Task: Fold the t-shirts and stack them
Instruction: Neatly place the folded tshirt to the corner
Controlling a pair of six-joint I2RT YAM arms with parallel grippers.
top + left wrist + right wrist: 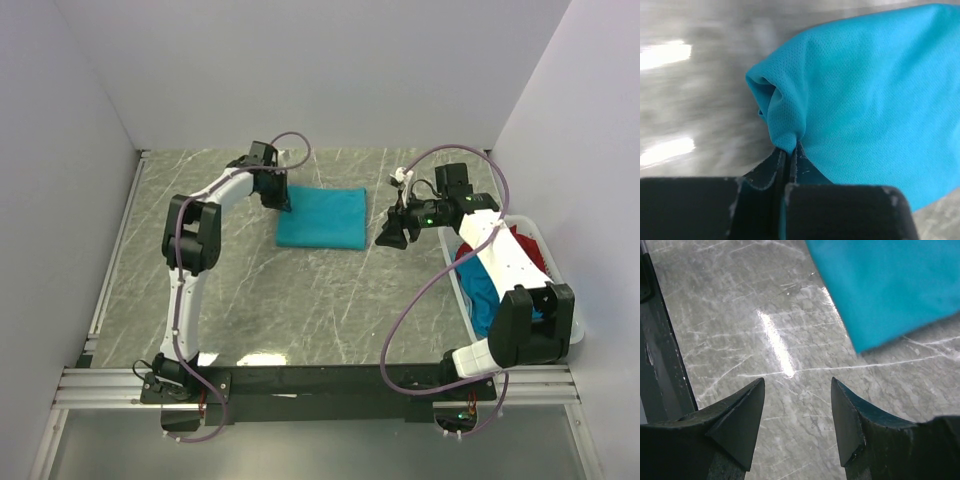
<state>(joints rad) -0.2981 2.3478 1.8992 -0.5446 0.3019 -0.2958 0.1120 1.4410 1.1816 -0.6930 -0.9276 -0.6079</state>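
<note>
Left gripper (pixel 789 155) of mine pinches the teal t-shirt (pixel 320 217) at its left edge on the table (pixel 300 300); my right gripper (pixel 797 415) hangs apart over bare marble just beside it

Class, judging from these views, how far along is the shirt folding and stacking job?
Done: the teal shirt lies folded on the table. In hand: the left gripper is shut on its edge, while the right gripper hangs open. Left: the red and blue shirts lie heaped in the basket; nothing is stacked.
</note>
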